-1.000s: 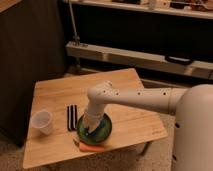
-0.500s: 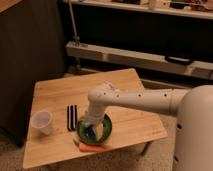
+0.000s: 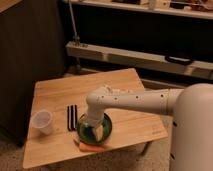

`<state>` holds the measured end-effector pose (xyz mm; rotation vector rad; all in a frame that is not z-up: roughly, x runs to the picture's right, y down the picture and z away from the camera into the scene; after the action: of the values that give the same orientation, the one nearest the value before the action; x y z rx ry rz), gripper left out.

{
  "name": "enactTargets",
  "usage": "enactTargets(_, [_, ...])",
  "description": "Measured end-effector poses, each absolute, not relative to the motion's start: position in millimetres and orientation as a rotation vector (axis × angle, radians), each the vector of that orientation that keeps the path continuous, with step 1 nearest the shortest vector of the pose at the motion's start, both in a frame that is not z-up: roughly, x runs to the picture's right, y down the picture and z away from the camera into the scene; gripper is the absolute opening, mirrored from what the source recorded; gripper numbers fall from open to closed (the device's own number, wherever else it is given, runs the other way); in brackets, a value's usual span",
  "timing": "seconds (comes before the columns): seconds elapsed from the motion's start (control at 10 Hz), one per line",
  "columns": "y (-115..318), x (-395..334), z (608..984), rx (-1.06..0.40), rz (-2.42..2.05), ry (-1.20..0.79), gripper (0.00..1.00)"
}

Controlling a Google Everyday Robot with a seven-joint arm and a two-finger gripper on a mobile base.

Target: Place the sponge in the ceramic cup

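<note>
Layout on the table (image 3: 125, 82), with the bowl (image 3: 106, 131) taken as the centre of the clock.
The ceramic cup (image 3: 42, 121) stands at 9 o'clock, well apart, near the table's left edge. Two thin sticks (image 3: 72, 116) lie side by side between cup and bowl. A carrot-like stick (image 3: 92, 147) lies at 6 o'clock, just beside the bowl. The arm (image 3: 135, 100) comes in from 3 o'clock, and the gripper (image 3: 93, 128) is down inside the bowl.

- Gripper (image 3: 93, 125) reaches down into the green bowl (image 3: 108, 131), near the table's (image 3: 60, 90) front edge.
- Cup (image 3: 42, 121) stands by the left edge.
- Orange stick (image 3: 91, 147) lies at the front edge, just beside the bowl.
</note>
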<state>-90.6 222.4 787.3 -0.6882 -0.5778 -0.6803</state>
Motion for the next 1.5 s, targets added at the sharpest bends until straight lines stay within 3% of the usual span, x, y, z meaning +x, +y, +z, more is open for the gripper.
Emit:
enactTargets(0.4, [229,-84,798,-0.714,-0.712,-0.549,0.79])
enactTargets(0.6, [231,-84,800,-0.719,-0.720,-0.549,0.63])
enactTargets(1.2, [223,-94,790,-0.714,-0.732,-0.533,0.03])
enactTargets(1.5, [182,-91,760,-0.658,-0.630,-0.566,0.00])
